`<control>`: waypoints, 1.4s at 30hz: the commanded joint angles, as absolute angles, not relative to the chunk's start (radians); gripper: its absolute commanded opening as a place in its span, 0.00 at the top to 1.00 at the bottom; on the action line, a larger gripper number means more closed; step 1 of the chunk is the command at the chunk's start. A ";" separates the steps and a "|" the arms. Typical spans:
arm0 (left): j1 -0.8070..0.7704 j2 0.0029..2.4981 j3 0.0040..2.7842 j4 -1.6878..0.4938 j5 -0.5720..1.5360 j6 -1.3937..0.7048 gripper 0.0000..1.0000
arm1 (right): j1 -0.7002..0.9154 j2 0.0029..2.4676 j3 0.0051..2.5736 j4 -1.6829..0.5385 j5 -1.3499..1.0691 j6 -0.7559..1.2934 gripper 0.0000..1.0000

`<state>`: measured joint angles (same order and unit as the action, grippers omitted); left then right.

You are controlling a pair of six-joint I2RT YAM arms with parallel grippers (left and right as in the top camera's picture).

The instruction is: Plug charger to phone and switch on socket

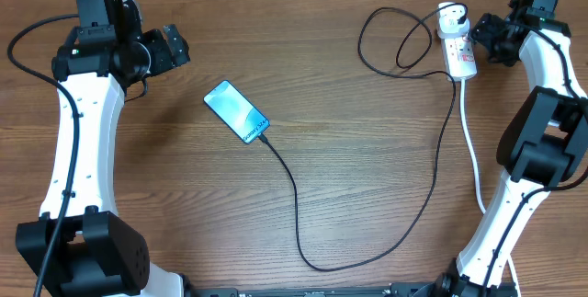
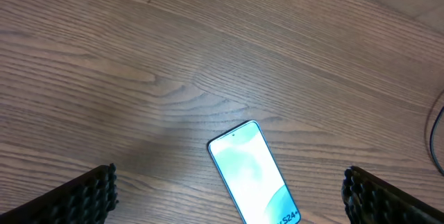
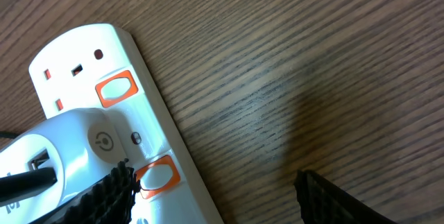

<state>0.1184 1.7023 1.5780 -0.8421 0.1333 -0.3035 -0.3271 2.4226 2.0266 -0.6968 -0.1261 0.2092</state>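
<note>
Standing just beside the socket's [image 1: 462, 58] outer side, the right pincer [image 1: 481, 39] is spread, with nothing gripped between its fingers. The charger [image 1: 295, 196] meets the phone [image 1: 237, 111] at its lower end, loops long across the bench [image 1: 367, 177], and ends in its white plug, seated in the socket's middle outlet. The left pincer [image 1: 175, 47] is spread wide too, well apart from the phone, up and to its left.

The right wrist view makes plain what the overhead only blurs: two orange switches [image 3: 116, 89], and one finger [image 3: 107, 196] overlapping the socket just beside the nearer switch. It may be touching, but I cannot tell. The left wrist view shows the phone's lit screen lying flat, framed between its own fingers.
</note>
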 commanded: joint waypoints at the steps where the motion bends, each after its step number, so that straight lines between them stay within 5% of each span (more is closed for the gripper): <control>1: 0.123 1.707 1.581 -0.841 0.123 -0.292 0.00 | -0.325 2.413 2.020 -0.691 -0.117 0.209 0.25; 42: 0.123 1.707 1.581 -0.841 0.123 -0.292 0.01 | -0.324 2.454 2.020 -0.713 -0.128 0.208 0.27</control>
<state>0.1184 1.7023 1.5780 -0.8421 0.1333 -0.3035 -0.3267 2.4397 2.0266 -0.7174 -0.1265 0.2092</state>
